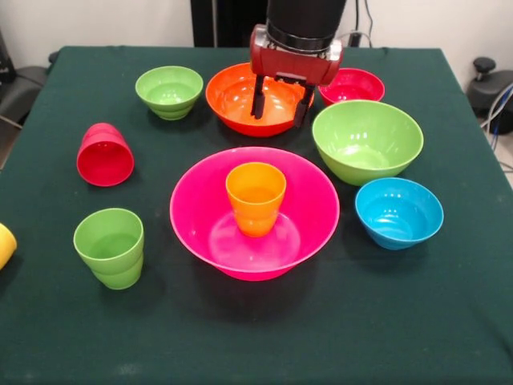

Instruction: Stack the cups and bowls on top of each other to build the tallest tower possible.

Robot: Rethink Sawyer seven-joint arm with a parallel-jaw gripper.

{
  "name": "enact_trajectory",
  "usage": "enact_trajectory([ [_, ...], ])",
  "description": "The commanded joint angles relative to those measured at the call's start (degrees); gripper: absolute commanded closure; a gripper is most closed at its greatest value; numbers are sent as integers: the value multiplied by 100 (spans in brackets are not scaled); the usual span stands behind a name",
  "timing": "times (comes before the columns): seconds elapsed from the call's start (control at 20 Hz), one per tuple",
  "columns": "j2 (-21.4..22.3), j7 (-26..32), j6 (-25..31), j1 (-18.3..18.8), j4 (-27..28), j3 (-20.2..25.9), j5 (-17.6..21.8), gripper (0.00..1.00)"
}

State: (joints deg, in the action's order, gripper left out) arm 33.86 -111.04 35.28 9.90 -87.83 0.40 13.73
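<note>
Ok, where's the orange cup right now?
In the front view the orange cup stands upright inside the big pink bowl at the table's middle, with the blue bowl to its right in the picture and the green cup to its left.

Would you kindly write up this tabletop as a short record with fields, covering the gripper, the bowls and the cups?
gripper: gripper open, empty, over the large orange bowl
tower so far: orange cup upright inside the pink bowl
loose bowls: small green bowl, small red bowl, large green bowl, blue bowl
loose cups: red cup tipped over, green cup upright, yellow cup cut off by the picture's edge
surface: green cloth
</note>
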Motion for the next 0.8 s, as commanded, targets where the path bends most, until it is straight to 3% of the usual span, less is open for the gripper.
enact_trajectory([
  [0.05, -318, -1916, -683, -487, -345, -354, -362, 0],
  [0.4, -390, -1683, -919, -356, -356, -237, -175, 0],
  [0.65, -283, -473, -749, 153, -342, 382, 205, 0],
  [0.8, -256, -270, -660, 255, -326, 516, 318, 0],
])
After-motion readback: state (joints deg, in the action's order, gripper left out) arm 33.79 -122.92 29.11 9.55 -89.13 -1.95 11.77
